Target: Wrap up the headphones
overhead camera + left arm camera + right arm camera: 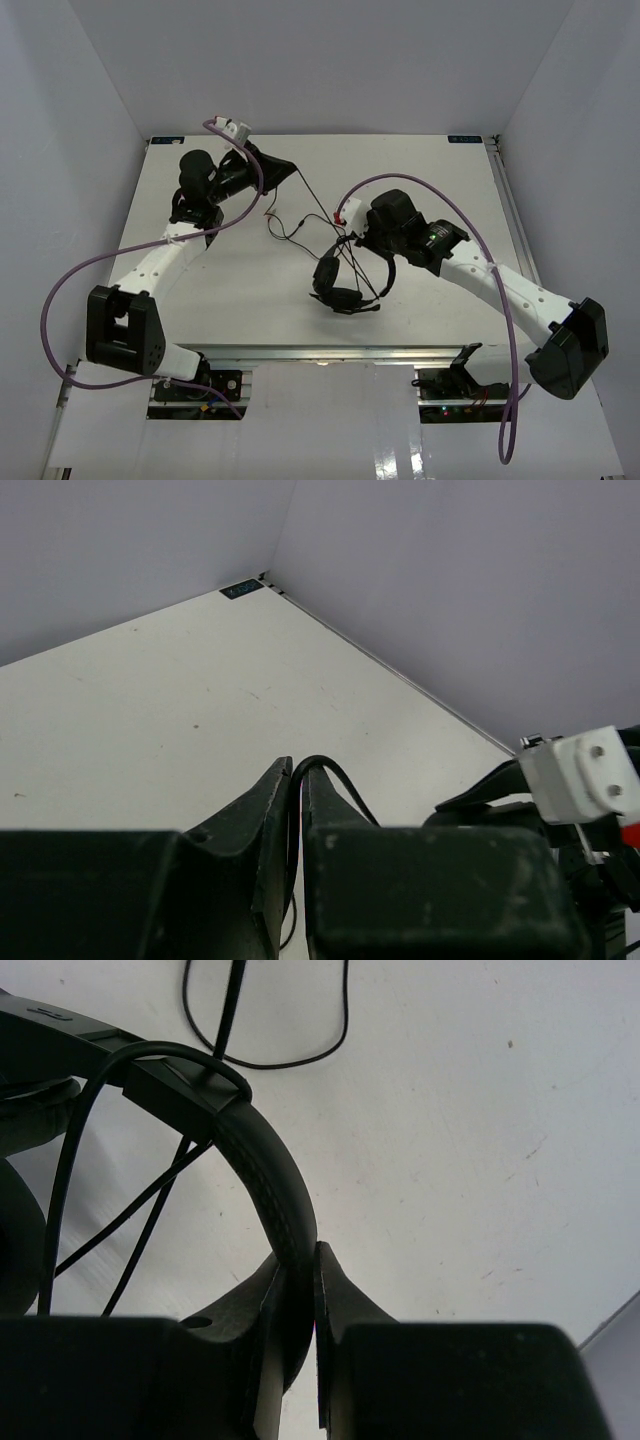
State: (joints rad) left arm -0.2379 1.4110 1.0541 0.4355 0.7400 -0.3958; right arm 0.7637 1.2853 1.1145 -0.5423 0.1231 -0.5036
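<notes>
The black headphones hang just above the table's middle, earcups low. My right gripper is shut on their thin headband, seen in the right wrist view between the jaws; one earcup shows at the left edge. My left gripper is at the far left-centre, shut on the thin black cord, which loops over its fingertips. The cord runs taut from there to the headphones, with slack lying on the table. A small reddish spot may be the plug.
White walls enclose the table on three sides. Purple robot cables arch over both arms. The right arm's white connector shows at the right of the left wrist view.
</notes>
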